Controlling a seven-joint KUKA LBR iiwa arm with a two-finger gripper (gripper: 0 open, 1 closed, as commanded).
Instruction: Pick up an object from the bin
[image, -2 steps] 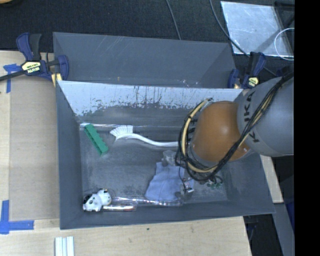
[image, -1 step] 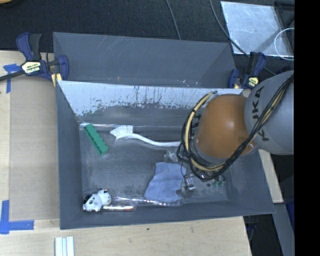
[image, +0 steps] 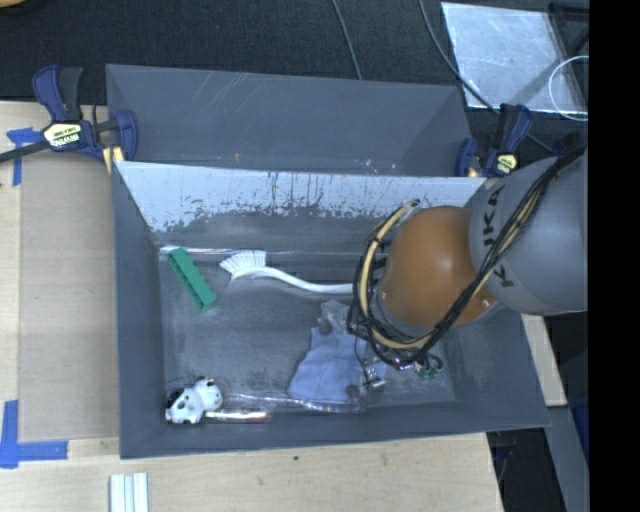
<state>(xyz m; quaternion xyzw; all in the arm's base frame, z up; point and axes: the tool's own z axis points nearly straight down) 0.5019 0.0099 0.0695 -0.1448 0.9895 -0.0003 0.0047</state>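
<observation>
now the gripper (image: 372, 375) sits low over a grey-blue cloth (image: 318, 380) near the front edge of the bin (image: 140, 330). i cannot tell if it is open or closed.

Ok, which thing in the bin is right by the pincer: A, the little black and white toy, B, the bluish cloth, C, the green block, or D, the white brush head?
B: the pincer sits at the right edge of the bluish cloth, while the green block, brush head and toy lie well off to its left.
</observation>
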